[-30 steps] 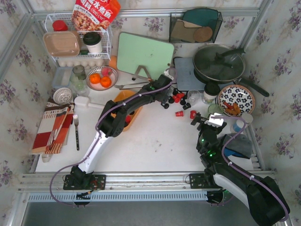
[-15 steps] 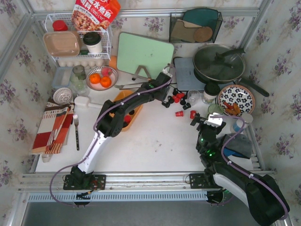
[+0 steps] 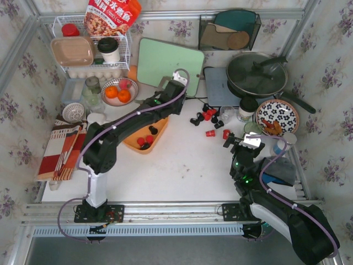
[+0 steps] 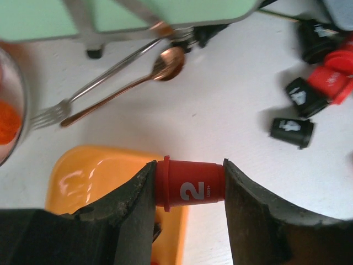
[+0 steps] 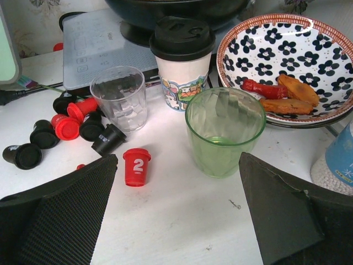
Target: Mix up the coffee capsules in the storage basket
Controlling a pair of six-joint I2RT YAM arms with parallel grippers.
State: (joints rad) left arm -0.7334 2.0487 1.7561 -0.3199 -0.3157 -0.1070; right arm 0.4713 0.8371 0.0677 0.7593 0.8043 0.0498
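Open across the near-centre tabletop, right of the storage basket. Blocked farther right by scattered coffee capsules, a clear cup and a green glass.

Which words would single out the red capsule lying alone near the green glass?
Find the flowered bowl on the right, then the green glass left of it. Left again, before the clear cup, lies one red capsule. Unlike the pods clustered beyond it, it is alone, on its side, showing a white 2.
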